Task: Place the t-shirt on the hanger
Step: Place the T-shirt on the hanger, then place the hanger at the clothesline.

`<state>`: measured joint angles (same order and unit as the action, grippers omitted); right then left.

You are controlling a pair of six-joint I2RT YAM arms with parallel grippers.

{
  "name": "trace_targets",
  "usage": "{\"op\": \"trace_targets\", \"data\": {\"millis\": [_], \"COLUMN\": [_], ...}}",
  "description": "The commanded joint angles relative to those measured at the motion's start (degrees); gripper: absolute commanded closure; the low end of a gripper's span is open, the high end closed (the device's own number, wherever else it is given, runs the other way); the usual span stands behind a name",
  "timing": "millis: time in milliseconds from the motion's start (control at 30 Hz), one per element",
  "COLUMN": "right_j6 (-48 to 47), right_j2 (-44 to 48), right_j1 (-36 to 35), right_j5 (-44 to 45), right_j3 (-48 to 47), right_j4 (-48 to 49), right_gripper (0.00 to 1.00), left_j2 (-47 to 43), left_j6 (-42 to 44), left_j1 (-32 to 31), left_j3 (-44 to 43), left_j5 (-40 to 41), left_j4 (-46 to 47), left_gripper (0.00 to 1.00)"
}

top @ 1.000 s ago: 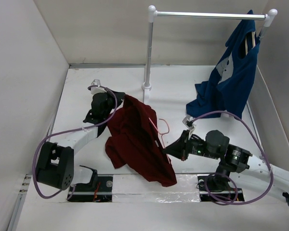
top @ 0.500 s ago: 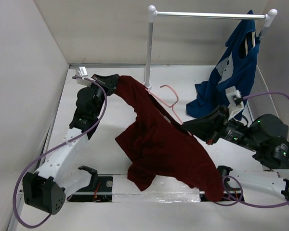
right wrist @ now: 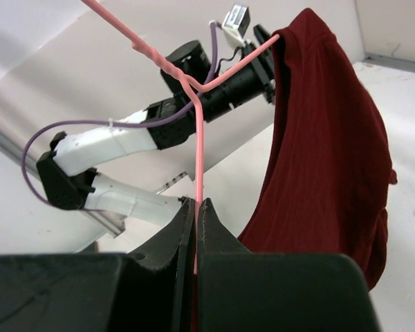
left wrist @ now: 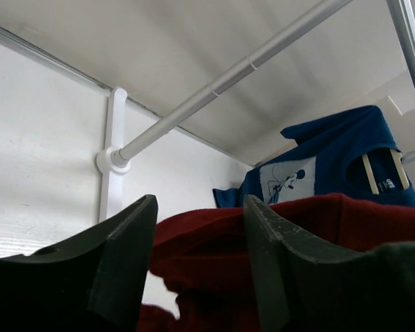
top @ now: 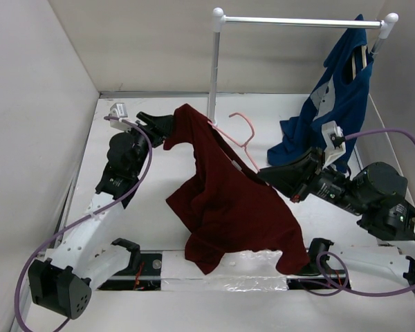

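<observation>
T-shirt hangs raised mid-table, draped over hanger. L gripper, far left, is opening to release its top end, cloth betw. fingers. R gripper clamped tight on hanger wire. Blue garment on rail, far right: cartoon mouse print on pale panel; neck label too small to read.

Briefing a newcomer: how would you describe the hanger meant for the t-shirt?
From the white clothes rail, follow its left post down. Just right of it, the hanger pokes out above the maroon t-shirt. It is thin pink wire, unlike the pale bar hanger inside the blue garment.
</observation>
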<state>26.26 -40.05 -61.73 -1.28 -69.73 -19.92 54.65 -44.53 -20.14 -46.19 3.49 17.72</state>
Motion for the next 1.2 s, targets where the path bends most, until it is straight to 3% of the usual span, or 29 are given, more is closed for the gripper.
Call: {"op": "trace_targets", "data": {"millis": [0, 100, 367, 533, 633, 900, 1167], "right_j6": [-2.35, -2.79, -4.55, -6.22, -6.75, -10.53, -10.27], "right_j2": [0.15, -0.11, 1.12, -0.11, -2.48, -8.11, -16.62], "right_j1": [0.56, 0.56, 2.84, 8.37, 11.28, 26.91, 45.9], "right_j5": [4.08, 6.46, 16.83, 19.3, 18.16, 19.21, 7.26], "right_j3": [-4.88, -4.8, -2.86, -3.39, -3.21, -6.02, -10.68], "right_j4": [4.81, 3.84, 2.35, 2.43, 3.57, 4.81, 6.74], "right_gripper": [1.0, 1.0, 1.0, 1.0, 1.0, 1.0, 1.0], "left_j2": [-2.87, -4.55, -8.6, -15.44, -19.49, -28.45, -35.31], "left_j6": [2.08, 2.61, 2.96, 3.58, 5.06, 9.99, 17.01], "left_j1": [0.1, 0.1, 0.1, 0.1, 0.1, 0.1, 0.1], "left_j3": [-2.5, -3.11, -4.51, -4.52, -5.22, -5.84, -5.4], "left_j5": [-2.34, -1.64, -5.31, -13.05, -14.99, -14.65, -15.35], "left_j4": [1.0, 0.48, -1.97, -3.82, -8.64, -19.38, -25.97], "left_gripper": [0.5, 0.44, 0.42, 0.61, 0.66, 0.66, 0.6]}}
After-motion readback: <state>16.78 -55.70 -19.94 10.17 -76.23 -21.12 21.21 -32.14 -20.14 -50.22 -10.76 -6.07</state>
